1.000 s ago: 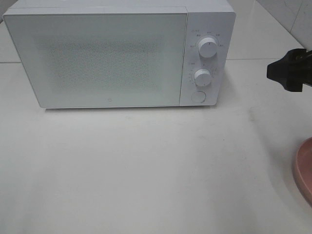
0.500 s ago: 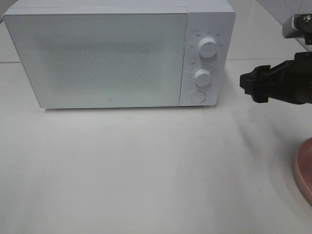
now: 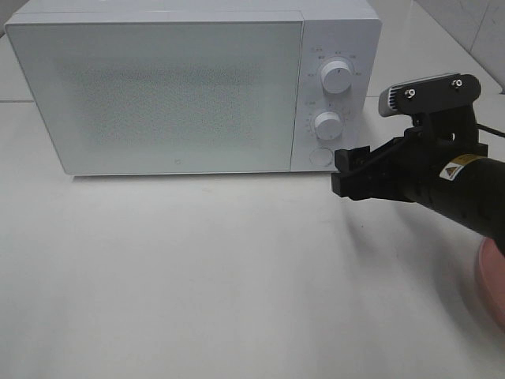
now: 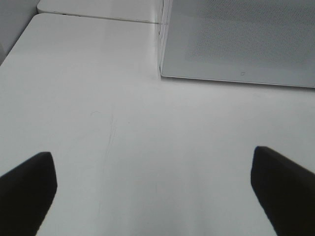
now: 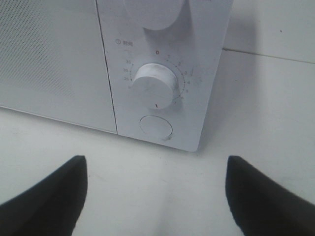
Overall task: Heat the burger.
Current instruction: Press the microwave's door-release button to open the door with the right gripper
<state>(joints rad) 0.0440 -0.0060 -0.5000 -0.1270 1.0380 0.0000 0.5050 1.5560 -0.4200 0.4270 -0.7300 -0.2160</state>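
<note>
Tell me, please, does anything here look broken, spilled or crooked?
Nothing stands out. The microwave stands level on the table, its door shut. The right pincer hangs open in front of the round button, touching nothing. No spill or damage shows; the burger is not in view.

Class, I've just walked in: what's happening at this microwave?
The right claw hovers open and empty in front of the white microwave, near the round button low on its panel. The door is shut. The left claw is open above the table by the microwave's other front corner. No burger is in view, only the edge of a pink plate.
</note>
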